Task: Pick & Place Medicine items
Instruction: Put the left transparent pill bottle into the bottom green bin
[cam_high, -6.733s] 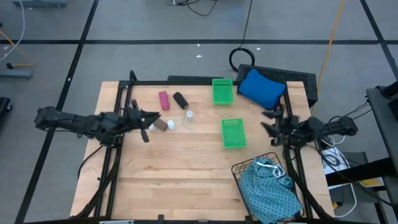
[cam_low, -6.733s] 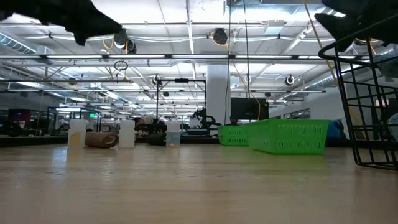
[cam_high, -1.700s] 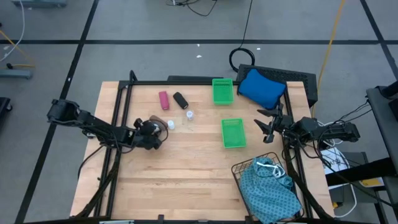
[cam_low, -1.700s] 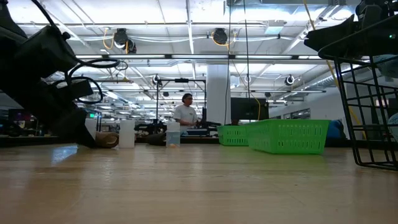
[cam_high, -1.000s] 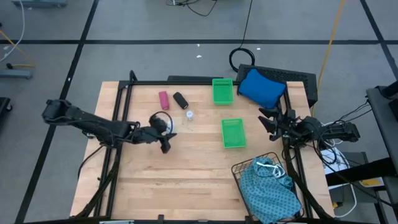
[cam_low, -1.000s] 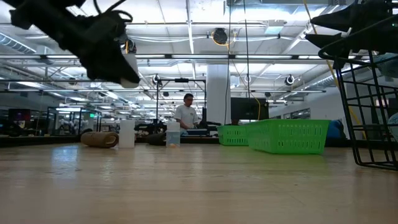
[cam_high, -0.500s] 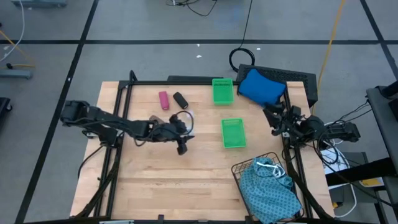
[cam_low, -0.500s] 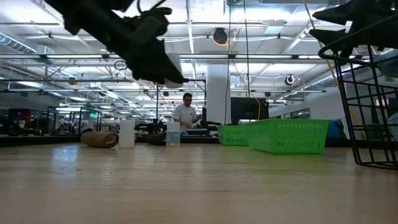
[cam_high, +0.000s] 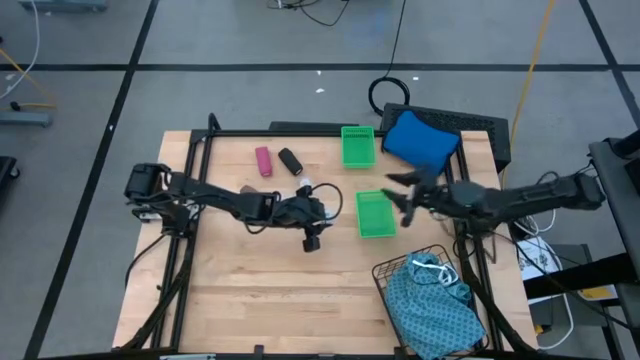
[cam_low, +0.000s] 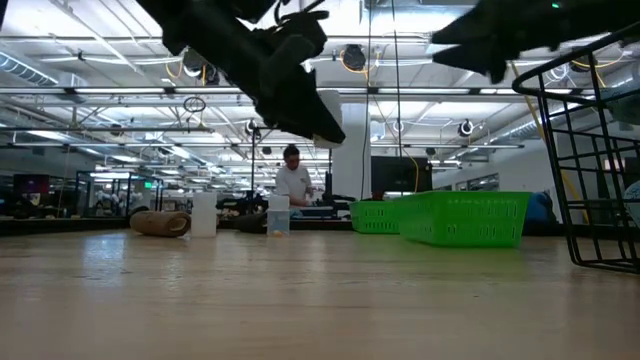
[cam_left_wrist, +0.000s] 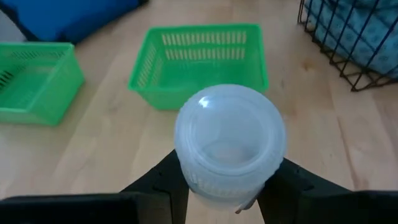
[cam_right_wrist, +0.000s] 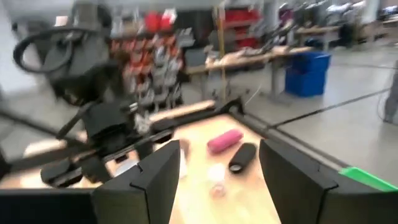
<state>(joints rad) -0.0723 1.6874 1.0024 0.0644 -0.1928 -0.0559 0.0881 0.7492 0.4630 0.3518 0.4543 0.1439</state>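
Observation:
My left gripper (cam_high: 312, 238) hangs over the middle of the table, left of the near green tray (cam_high: 375, 213), shut on a white round-topped vial (cam_left_wrist: 230, 140). My right gripper (cam_high: 395, 195), open (cam_right_wrist: 217, 180), reaches in over that tray's far right side and touches nothing. The magenta cylinder (cam_high: 263, 161) and the black cylinder (cam_high: 290, 161) lie on their sides near the far edge, with a white vial (cam_high: 305, 185) beside them. In the low view the brownish cylinder (cam_low: 160, 223) lies flat and two vials (cam_low: 204, 215) (cam_low: 278, 216) stand upright. From above, my left arm partly hides the brownish one. My left gripper pinches the vial's lower side wall (cam_left_wrist: 186, 171) between its two fingers, one finger on each side. The vial is lifted clear of the table, and its round top faces the wrist camera.
A second green tray (cam_high: 357, 146) sits at the far edge next to a blue pouch (cam_high: 420, 142). A wire basket (cam_high: 395, 270) with teal patterned cloth (cam_high: 432, 305) stands at the near right corner. Bare wood lies near of the left gripper. A person shows in the room beyond (cam_low: 292, 180).
My left gripper has carried the white vial, lifted clear, toward the table's right, from left of centre to beside the near green tray. My right arm has stretched out from the table's right edge toward the left, to that tray's far right side.

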